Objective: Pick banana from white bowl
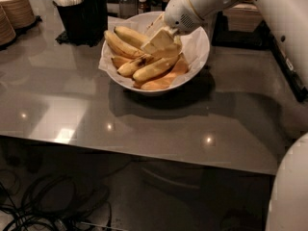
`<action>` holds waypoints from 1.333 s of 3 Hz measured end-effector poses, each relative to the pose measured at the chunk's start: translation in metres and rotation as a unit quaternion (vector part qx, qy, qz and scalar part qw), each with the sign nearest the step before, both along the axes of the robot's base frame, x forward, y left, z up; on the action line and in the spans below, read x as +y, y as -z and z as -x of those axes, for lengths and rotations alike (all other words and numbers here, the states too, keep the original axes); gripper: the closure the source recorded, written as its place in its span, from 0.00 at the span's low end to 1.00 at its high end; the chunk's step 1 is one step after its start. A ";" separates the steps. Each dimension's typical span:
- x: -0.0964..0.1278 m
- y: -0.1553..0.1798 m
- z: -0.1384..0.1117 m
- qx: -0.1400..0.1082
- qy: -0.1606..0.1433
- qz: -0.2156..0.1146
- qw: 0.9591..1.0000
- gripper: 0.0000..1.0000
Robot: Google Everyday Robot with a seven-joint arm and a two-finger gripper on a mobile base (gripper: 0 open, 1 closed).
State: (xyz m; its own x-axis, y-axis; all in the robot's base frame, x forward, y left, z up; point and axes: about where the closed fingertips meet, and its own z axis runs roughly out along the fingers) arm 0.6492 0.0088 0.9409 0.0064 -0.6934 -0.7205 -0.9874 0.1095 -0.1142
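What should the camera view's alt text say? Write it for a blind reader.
A white robot arm's hand reaches down into a paper-lined white bowl of yellow bananas on a glossy grey table. A black holder of utensils and stacked tan paper bowls stand at back left.

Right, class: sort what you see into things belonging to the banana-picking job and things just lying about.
Job: banana; white bowl; gripper, low over the bowl's pile.
Lying about: paper bowl stacks; black holder; small bottle; floor cables.
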 end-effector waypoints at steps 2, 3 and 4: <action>-0.026 -0.067 0.086 -0.044 -0.062 -0.125 0.989 1.00; -0.033 -0.062 0.138 -0.035 -0.061 -0.175 0.982 1.00; -0.051 -0.041 0.151 -0.012 -0.043 -0.175 0.983 1.00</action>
